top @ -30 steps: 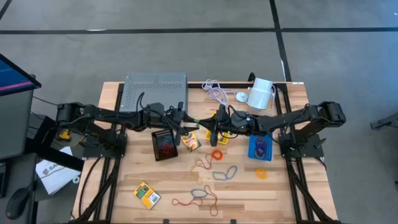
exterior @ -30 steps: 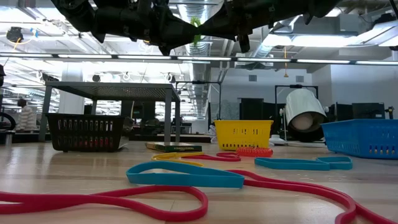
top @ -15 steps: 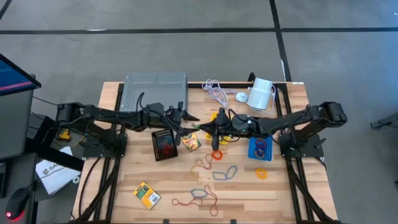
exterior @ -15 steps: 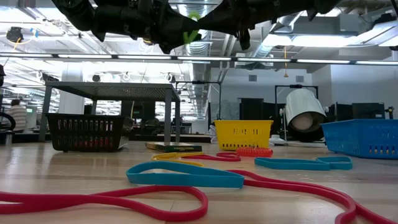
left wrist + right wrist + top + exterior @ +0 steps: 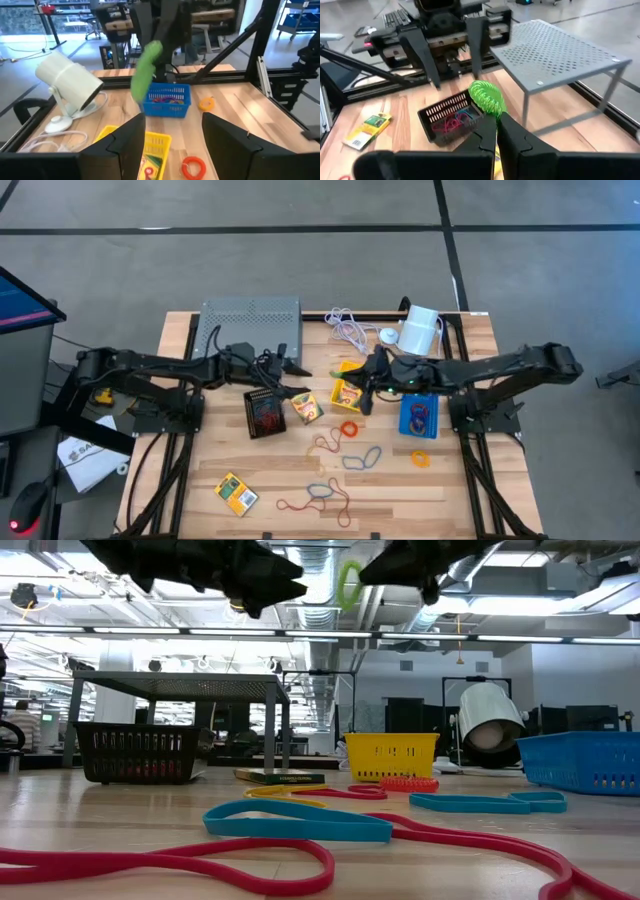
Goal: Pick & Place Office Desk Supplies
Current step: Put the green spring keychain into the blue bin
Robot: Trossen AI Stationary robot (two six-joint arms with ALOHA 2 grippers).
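Note:
My right gripper (image 5: 496, 122) is shut on a green rubber band (image 5: 487, 97), high over the table's middle, above the yellow bin (image 5: 348, 393). Facing it from the left, my left gripper (image 5: 172, 135) stands open with nothing between its fingers, a short gap from the band (image 5: 145, 70). The black bin (image 5: 264, 412) holds red bands and the blue bin (image 5: 417, 417) holds more. One crayon box (image 5: 307, 408) lies beside the black bin, another (image 5: 236, 493) near the front left. Several loose bands (image 5: 348, 428) lie flat on the near half of the table. My right gripper pinches one side of the green loop (image 5: 494, 111) between its two fingertips. The fingers lie nearly level and point toward the table's left. The rest of the loop (image 5: 347, 585) sticks out past the fingertips, lifted clear, high above the table.
A grey perforated metal stand (image 5: 250, 325) fills the far left. A white cable (image 5: 345, 328) and a white cylinder (image 5: 420, 330) lie at the far right. Red, blue and orange bands (image 5: 325, 442) are scattered toward the near edge.
The two grippers met over the table's middle, both on the green band. My left gripper has opened and let go, and has barely moved. My right gripper has kept the band, pulled it toward the right edge and risen a little.

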